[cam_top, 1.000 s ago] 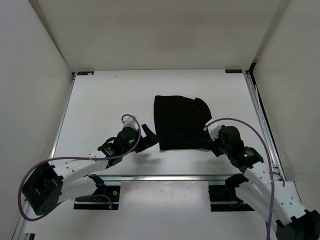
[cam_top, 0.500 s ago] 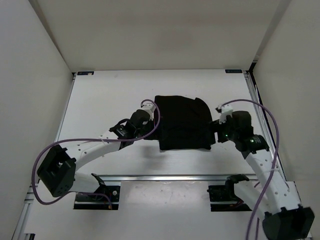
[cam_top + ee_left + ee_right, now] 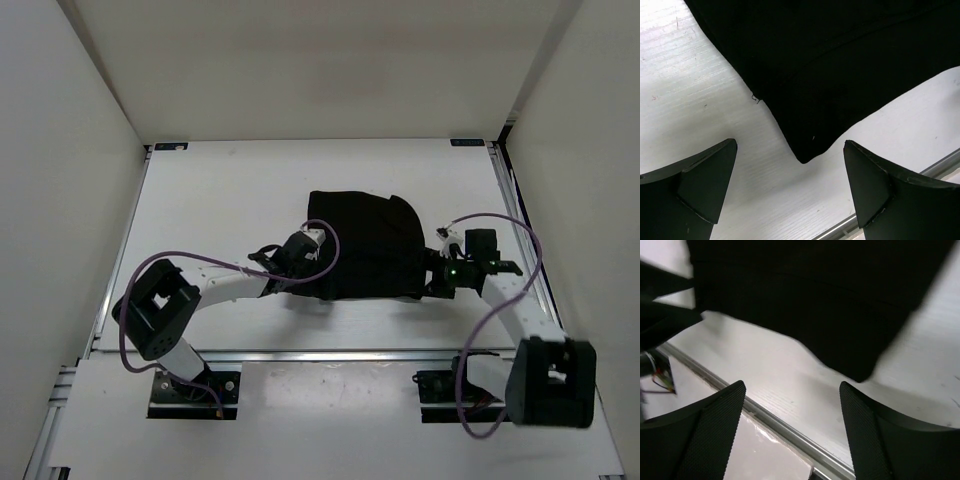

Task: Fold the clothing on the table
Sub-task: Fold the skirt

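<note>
Clothing, plain black matte fabric, lies flat right of centre on the white rectangular tabletop. Both arms have swung in from the near edge. Left gripper is spread over the near-left corner, right gripper spread over the near-right corner. Nothing pinched yet; corner grasps likely next.

This looks like a robotics lab test cell. A white table edged with metal rails is boxed in by plain white walls. A left arm and a right arm are bolted at its near edge, trailing purple cables.
</note>
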`<action>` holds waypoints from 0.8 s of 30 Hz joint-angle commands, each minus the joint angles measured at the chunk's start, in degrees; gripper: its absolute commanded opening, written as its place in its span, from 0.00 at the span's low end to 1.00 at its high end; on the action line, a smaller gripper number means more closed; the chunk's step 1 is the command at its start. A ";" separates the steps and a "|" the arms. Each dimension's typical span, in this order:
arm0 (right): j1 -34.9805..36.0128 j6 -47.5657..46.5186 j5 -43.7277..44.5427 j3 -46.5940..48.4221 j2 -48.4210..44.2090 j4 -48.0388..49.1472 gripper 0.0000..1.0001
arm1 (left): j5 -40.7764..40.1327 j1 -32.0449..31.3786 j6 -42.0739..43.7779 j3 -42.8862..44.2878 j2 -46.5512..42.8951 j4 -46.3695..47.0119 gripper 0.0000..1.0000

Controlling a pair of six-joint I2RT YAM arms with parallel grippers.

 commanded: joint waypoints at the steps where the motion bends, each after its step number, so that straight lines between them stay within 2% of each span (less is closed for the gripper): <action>1: -7.03 1.59 -2.92 3.50 8.05 -1.60 0.79 | 0.83 0.36 -0.91 -0.09 -1.44 3.29 0.98; 4: -12.05 1.07 -0.98 3.24 12.89 -1.52 0.80 | 1.88 0.80 -1.52 -0.97 -1.70 4.34 0.98; 6: -12.32 0.80 -1.06 3.94 15.09 -1.78 0.78 | 1.98 1.06 -1.34 -0.79 -1.00 4.96 0.99; 14: -6.88 2.47 4.12 3.59 15.62 1.21 0.79 | 3.03 1.59 -1.96 0.00 2.94 7.24 0.99; 20: -6.87 2.38 7.81 4.73 18.43 3.75 0.81 | 4.17 1.15 -3.37 0.26 6.03 10.41 0.98; 24: -8.01 2.65 6.76 5.00 20.46 5.34 0.76 | 5.40 1.41 -3.55 0.26 6.56 10.59 0.96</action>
